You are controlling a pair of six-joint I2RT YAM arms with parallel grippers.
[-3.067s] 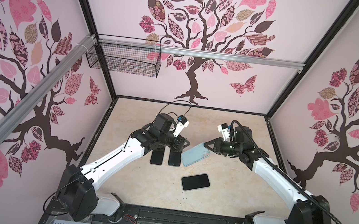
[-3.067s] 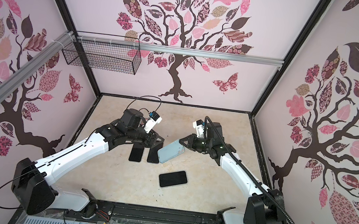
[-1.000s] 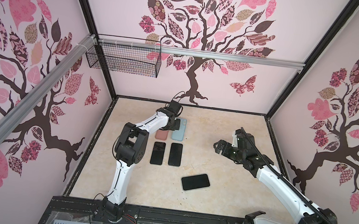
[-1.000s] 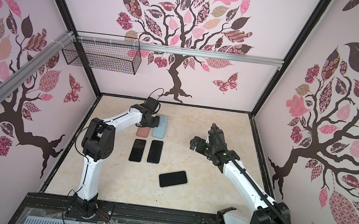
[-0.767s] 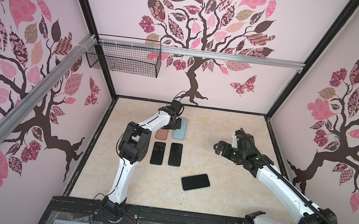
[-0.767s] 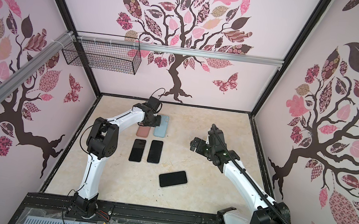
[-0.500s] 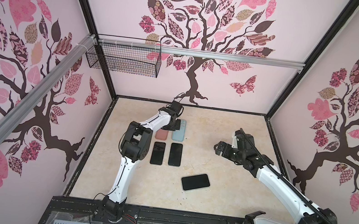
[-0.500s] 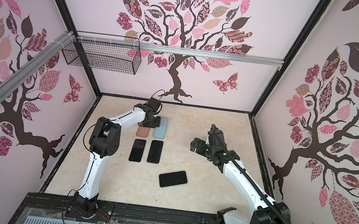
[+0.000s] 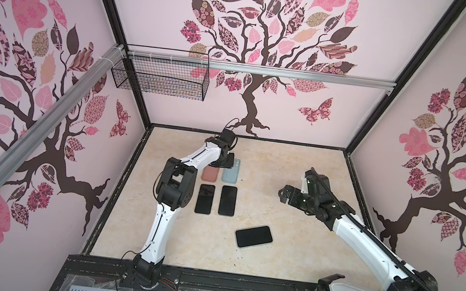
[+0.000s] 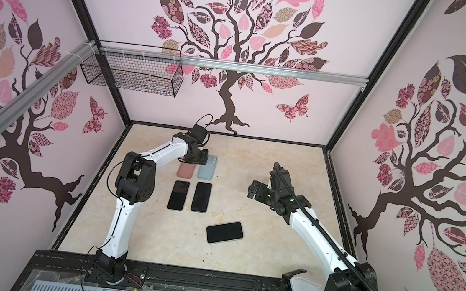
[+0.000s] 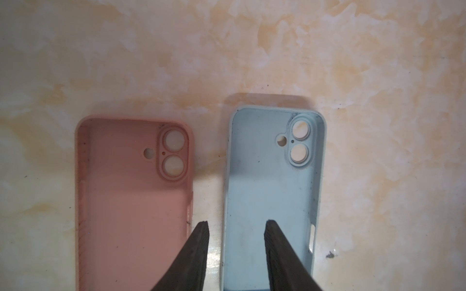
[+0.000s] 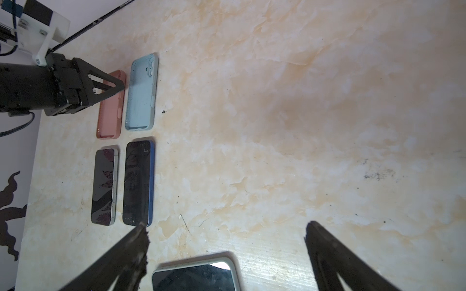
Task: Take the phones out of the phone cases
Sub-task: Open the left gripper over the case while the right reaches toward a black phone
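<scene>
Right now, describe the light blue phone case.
The light blue case lies empty, open side up, flat on the marbled tabletop beside the pink case. It looks like matte silicone, dirt-speckled, with two lens holes and a smaller one. The left gripper, jaws parted, straddles one long wall; contact unclear.

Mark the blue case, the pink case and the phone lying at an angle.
blue case (image 11: 269, 191), left wrist view, inner back panel.
pink case (image 11: 133, 201), left wrist view, inner back panel.
angled phone (image 9: 254, 236), a top view, screen middle.

The blue case (image 11: 269, 186) beneath the left jaws is looking matt, rubbery; the phone (image 12: 191, 277) below the right jaws is gleaming.
</scene>
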